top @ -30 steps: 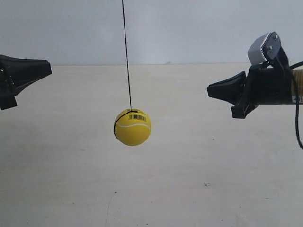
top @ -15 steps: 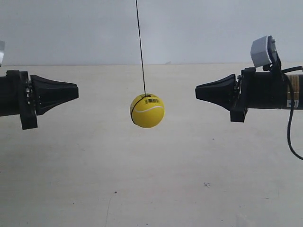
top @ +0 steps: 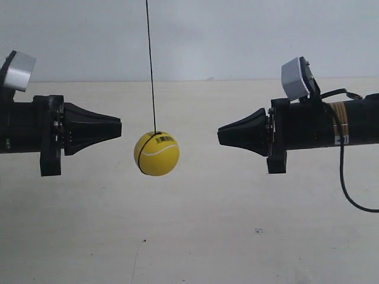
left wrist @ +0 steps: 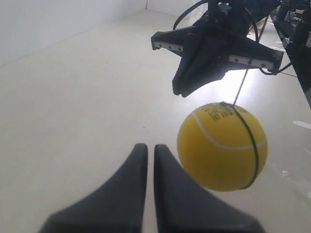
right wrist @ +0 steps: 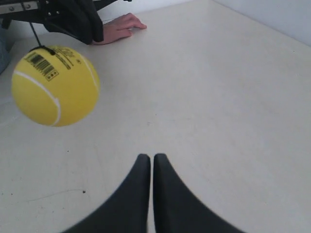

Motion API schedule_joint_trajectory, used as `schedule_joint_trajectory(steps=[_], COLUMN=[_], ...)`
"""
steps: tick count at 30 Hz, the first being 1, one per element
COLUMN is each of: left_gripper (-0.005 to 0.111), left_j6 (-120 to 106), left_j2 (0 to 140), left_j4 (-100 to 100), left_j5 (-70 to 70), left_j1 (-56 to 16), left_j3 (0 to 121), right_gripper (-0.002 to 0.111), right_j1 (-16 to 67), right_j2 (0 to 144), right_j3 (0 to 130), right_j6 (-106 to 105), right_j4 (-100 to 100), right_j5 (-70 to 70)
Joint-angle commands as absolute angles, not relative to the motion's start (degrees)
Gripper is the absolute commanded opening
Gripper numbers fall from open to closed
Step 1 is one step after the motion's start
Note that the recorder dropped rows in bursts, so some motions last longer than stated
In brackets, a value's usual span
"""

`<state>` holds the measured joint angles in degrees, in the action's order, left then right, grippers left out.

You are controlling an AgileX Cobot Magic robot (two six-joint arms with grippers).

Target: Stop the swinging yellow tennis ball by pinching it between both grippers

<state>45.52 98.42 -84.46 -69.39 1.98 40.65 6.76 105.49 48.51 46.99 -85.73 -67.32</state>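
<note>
Between the tips of my left claw barely a slit shows: its two black jaws are pressed together and grip nothing. My right claw is the same, drawn together and empty. Ahead of each hangs the yellow tennis ball, clear of the desk, its barcode sticker near where the thin dark string joins.

Seen from the exterior view, the ball hangs near the middle and the string runs up toward 12 o'clock. The claw of the arm at the exterior view's left points at the ball from 9 o'clock, near but apart. The claw of the arm at the exterior view's right faces it from 3 o'clock, farther off. A person's hand rests on the desk beyond the ball.
</note>
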Motion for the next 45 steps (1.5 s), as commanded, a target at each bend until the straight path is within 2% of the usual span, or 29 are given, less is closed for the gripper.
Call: schedule_joint_trajectory(steps=[1,13,28,35,45], left_gripper=[0.005,0.005,0.005,0.005,0.005], left_j6=[46.3,46.7,43.3,41.6,41.0], left_j2=[98.5,98.5,103.7,103.7,103.7], left_j4=[-85.1,-85.0,-85.9,-84.2,-81.9], left_j5=[-70.0,-70.0,-70.0,-70.0,-70.0], left_j1=[1.4,1.3,-2.5,-2.5,-2.8], left_j3=[40.9,40.9,40.9,40.9,41.0], right_gripper=[0.000,0.000,0.000,0.000,0.000], right_j1=[7.9,9.3,9.4,15.3,15.5], right_j2=[105.2,105.2,105.2,105.3,105.3], right_j3=[48.7,48.7,48.7,48.7,48.7], right_j6=[47.2,47.2,47.2,44.2,43.1], right_j4=[-86.0,-85.8,-85.4,-81.8,-80.2], right_j5=[-67.5,-68.3,-70.0,-66.5,-66.5])
